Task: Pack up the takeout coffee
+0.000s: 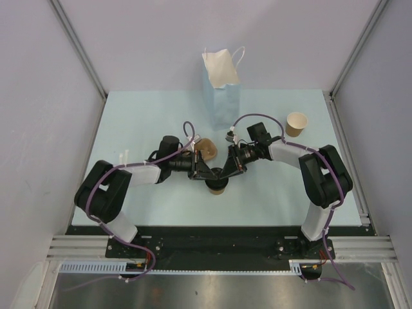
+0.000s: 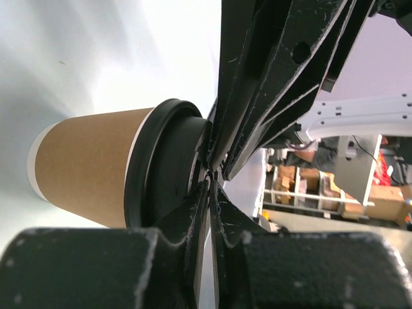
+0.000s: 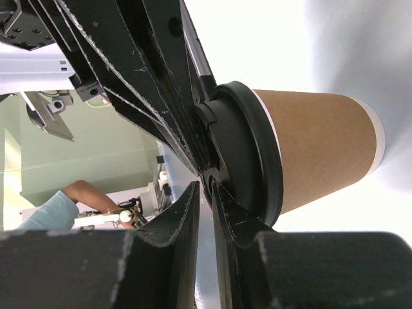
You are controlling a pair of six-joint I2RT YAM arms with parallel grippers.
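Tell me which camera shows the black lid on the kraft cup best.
Right wrist: the lid is large, in side profile, rim seated on the cup. Left wrist shows a similar profile, lower edge partly hidden. Top external shows it tiny, mostly covered.

Tan kraft cup (image 3: 322,151) stands upright on the table, black lid (image 3: 248,148) fitted.

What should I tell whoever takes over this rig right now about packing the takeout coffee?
Left hand: shut, fingertips against the round black plastic lid.
Right hand: shut, fingertips on the same lid.
Tan kraft-paper cup: upright between the two hands.
Done: the lid is on the cup, though I cannot tell whether it is fully seated.
Tall light-blue paper bag: standing open behind the cup.
Left: get the lidded cup into the bag.
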